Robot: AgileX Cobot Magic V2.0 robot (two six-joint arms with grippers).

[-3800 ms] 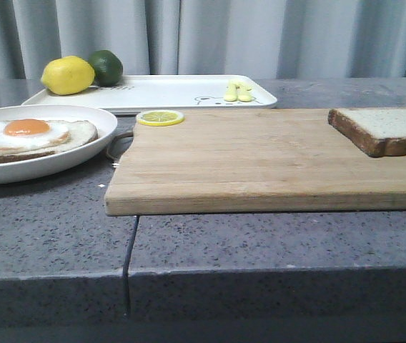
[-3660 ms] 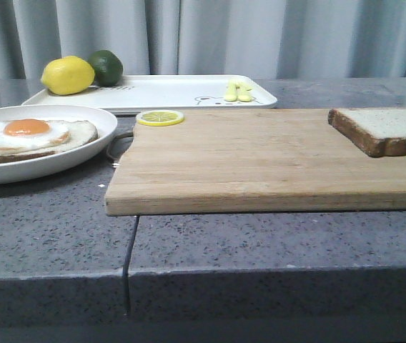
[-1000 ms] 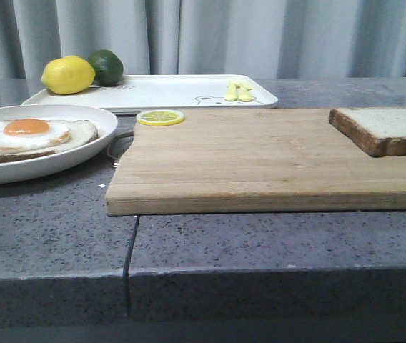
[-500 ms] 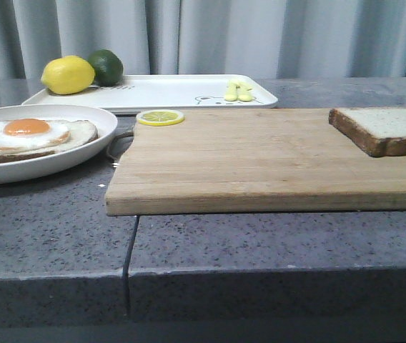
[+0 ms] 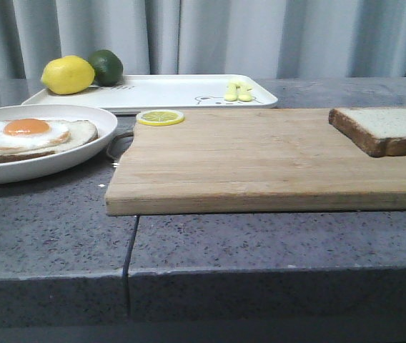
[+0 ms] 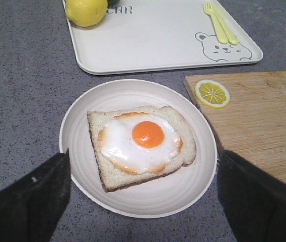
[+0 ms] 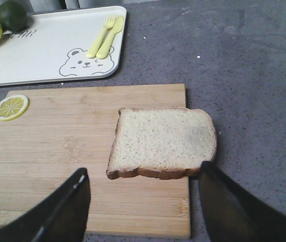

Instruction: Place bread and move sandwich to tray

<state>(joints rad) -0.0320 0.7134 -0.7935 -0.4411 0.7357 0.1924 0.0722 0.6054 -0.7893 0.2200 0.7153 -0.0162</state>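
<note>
The bread (image 5: 389, 130) (image 7: 162, 142), a thick speckled slice with dark crust, lies flat at the right end of the wooden board (image 5: 260, 161). My right gripper (image 7: 143, 174) hangs above it, open, with nothing between its fingers. The sandwich (image 5: 28, 137) (image 6: 140, 144), one slice bearing a fried egg, sits on a round white plate (image 5: 53, 166) (image 6: 82, 126) at the left. My left gripper (image 6: 142, 156) hovers over that plate, open and empty. The white tray (image 5: 167, 93) (image 6: 158, 45) (image 7: 47, 50) stands behind the plate and board. Neither gripper shows in the front view.
On the tray lie a lemon (image 5: 67, 75), a lime (image 5: 106, 66) and a small yellow fork and knife (image 5: 237, 91). A lemon slice (image 5: 160, 117) rests on the board's far left corner. Grey curtains close off the back; the stone counter has a seam (image 5: 128, 264).
</note>
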